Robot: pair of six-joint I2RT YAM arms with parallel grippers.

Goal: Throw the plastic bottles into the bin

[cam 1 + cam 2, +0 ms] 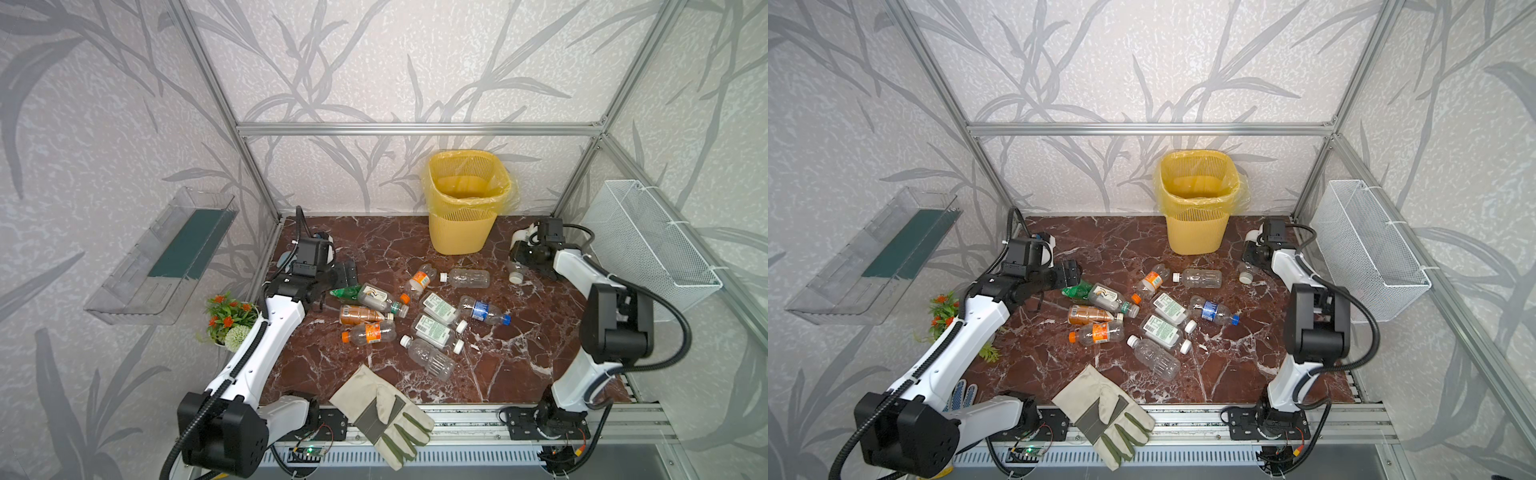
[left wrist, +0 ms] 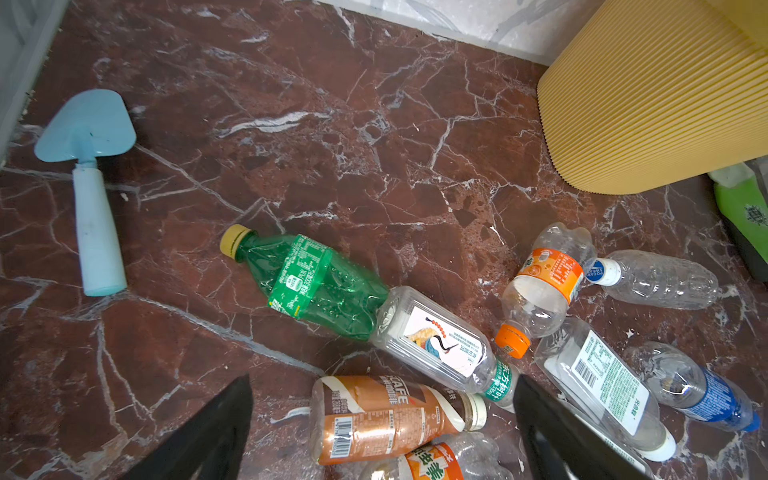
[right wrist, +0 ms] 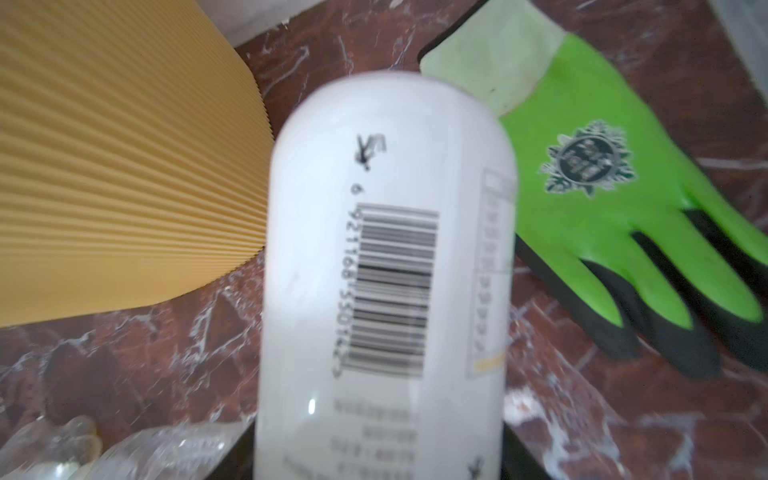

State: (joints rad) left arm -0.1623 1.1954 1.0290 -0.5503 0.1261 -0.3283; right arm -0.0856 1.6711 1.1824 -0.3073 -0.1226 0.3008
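Looks barely started: nothing but liner visible inside the bin [image 1: 462, 232] at the back edge. Ten or so plastic bottles [image 1: 439, 308] lying loose mid-table, among them a green bottle [image 2: 316, 282] and an amber bottle [image 2: 374, 419]. Right gripper [image 1: 520, 258] just beside the bin, closed round a white-labelled bottle [image 3: 386, 270] (wrist view blurred; jaw edges tight against both sides). Left gripper [image 2: 382, 376] spread wide above the amber bottle, holding nothing. Leaves nearly the whole pile to go, by my read.

Red-brown marble tabletop [image 1: 519, 353], white-veined, flat. Clutter to avoid: work glove [image 1: 382, 411], green glove [image 3: 602, 187], blue trowel [image 2: 91, 166], plastic plant [image 1: 228, 320]. Leaf-print walls [image 1: 374, 62], aluminium frame [image 1: 415, 128], clear tray [image 1: 166, 257] left, wire basket [image 1: 652, 245] right.
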